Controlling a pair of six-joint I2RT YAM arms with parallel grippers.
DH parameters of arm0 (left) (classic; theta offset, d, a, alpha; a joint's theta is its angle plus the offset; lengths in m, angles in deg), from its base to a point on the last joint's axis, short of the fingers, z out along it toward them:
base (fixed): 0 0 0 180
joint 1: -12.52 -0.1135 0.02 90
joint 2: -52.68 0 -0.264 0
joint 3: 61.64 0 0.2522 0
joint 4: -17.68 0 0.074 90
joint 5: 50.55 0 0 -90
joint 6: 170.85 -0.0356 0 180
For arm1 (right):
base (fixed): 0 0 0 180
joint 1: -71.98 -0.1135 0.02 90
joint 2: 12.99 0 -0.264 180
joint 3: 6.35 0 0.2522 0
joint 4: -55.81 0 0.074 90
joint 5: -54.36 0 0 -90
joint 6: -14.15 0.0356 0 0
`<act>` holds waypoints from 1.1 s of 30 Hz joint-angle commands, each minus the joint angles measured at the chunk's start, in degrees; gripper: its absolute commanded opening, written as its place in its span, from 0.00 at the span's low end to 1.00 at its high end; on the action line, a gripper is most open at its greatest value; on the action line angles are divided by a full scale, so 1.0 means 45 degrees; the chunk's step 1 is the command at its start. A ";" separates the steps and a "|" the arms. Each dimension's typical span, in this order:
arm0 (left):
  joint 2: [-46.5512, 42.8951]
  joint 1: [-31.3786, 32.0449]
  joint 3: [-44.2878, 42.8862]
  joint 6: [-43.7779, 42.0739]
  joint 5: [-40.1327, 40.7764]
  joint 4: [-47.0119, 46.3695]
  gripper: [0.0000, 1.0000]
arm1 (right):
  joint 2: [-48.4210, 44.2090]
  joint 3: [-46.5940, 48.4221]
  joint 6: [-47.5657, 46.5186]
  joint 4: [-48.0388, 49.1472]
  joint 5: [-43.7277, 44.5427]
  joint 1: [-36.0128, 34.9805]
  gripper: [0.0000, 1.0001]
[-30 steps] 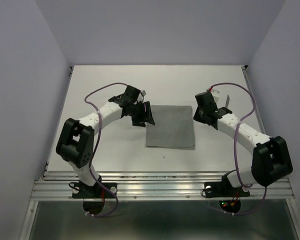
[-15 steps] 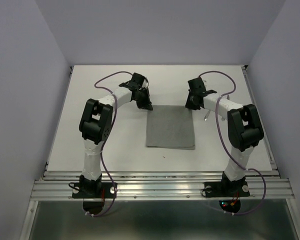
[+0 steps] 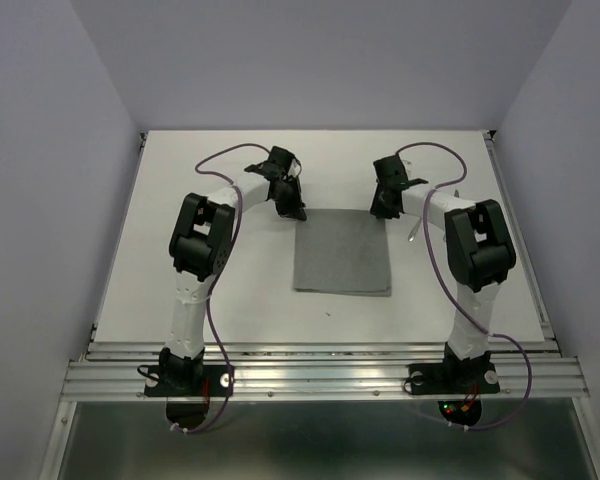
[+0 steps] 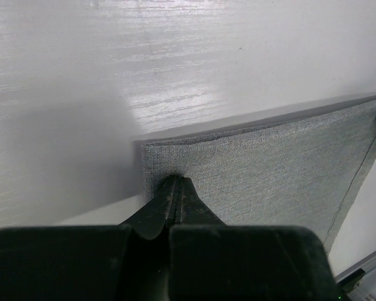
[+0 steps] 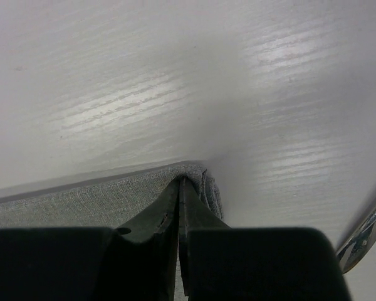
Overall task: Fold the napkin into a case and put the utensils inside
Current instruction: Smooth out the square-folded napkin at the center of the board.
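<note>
The grey napkin [image 3: 342, 255] lies flat in the middle of the table as a rectangle. My left gripper [image 3: 298, 213] sits at its far left corner, and in the left wrist view its jaws [image 4: 177, 180] are shut on the cloth [image 4: 269, 163] just inside that corner. My right gripper [image 3: 382, 211] is at the far right corner. There its jaws [image 5: 183, 182] are shut on a bunched-up fold of the napkin [image 5: 81, 197]. Silver utensils lie right of the napkin, partly under the right arm; the shiny end [image 5: 363, 241] of one shows in the right wrist view.
Both arms reach far forward over the white table [image 3: 220, 290], their elbows folded upright on either side of the napkin. Grey walls close in the table on the left, back and right. A metal rail [image 3: 320, 375] runs along the near edge.
Both arms have stretched forward to the napkin's far corners. The left jaws went from open to shut on the far left corner, and the right jaws tightened on the far right corner.
</note>
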 commanded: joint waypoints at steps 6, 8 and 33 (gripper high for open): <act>-0.0932 -0.0183 -0.0863 -0.0426 0.0631 0.0282 0.00 | -0.1331 0.0134 -0.0310 0.0180 0.0097 0.0158 0.06; -0.0602 -0.0222 -0.1252 -0.0446 0.0592 0.0495 0.00 | -0.1683 -0.0021 -0.0329 0.0160 0.0097 0.0158 0.06; 0.0728 -0.0456 -0.2113 -0.1089 0.1724 0.1179 0.00 | 0.0269 -0.0179 -0.0407 0.0297 0.0507 0.0158 0.06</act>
